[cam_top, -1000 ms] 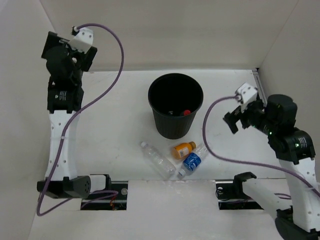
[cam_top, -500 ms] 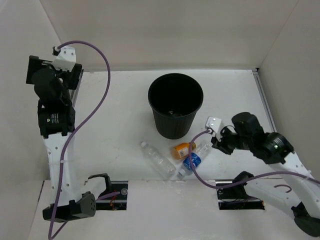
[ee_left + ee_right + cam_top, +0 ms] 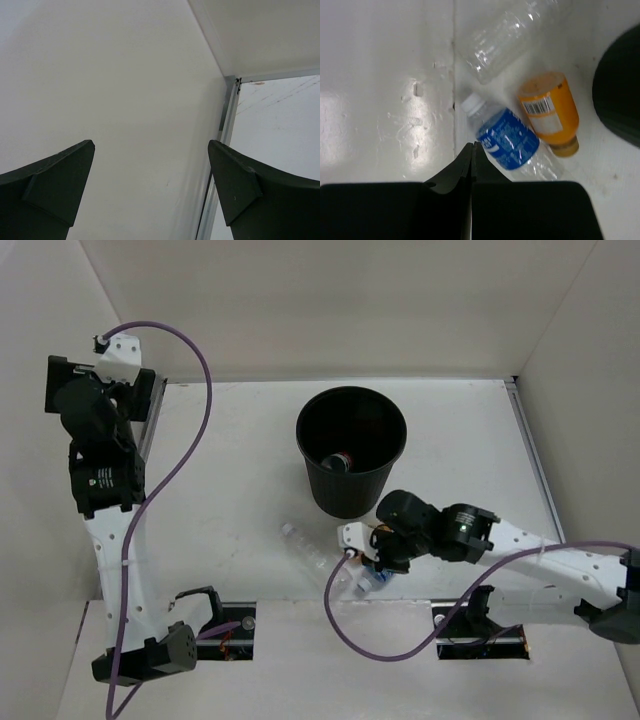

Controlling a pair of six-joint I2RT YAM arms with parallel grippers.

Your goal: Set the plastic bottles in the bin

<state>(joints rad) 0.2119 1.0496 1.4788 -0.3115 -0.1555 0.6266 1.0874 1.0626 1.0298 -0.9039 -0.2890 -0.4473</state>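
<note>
The black bin (image 3: 351, 452) stands mid-table with a red-capped clear bottle (image 3: 338, 460) lying inside. Three plastic bottles lie on the table in front of it: a plain clear one (image 3: 505, 32) (image 3: 310, 552), a short orange one (image 3: 550, 112) and a blue-labelled one (image 3: 507, 140). My right gripper (image 3: 472, 145) (image 3: 375, 558) hangs low over them, shut with nothing between its jaws, its tips still clear above the bottles. My left gripper (image 3: 150, 150) is open and empty, held high at the far left and facing the wall.
White walls enclose the table at the back and on both sides. A metal rail runs along the table's left edge. Purple cables (image 3: 205, 390) loop from both arms. The bin's dark wall (image 3: 620, 95) is close behind the bottles.
My right arm has swung down and left from the table's right side to the bottles, and its gripper has gone from open to shut. The left arm has drifted slightly left.
</note>
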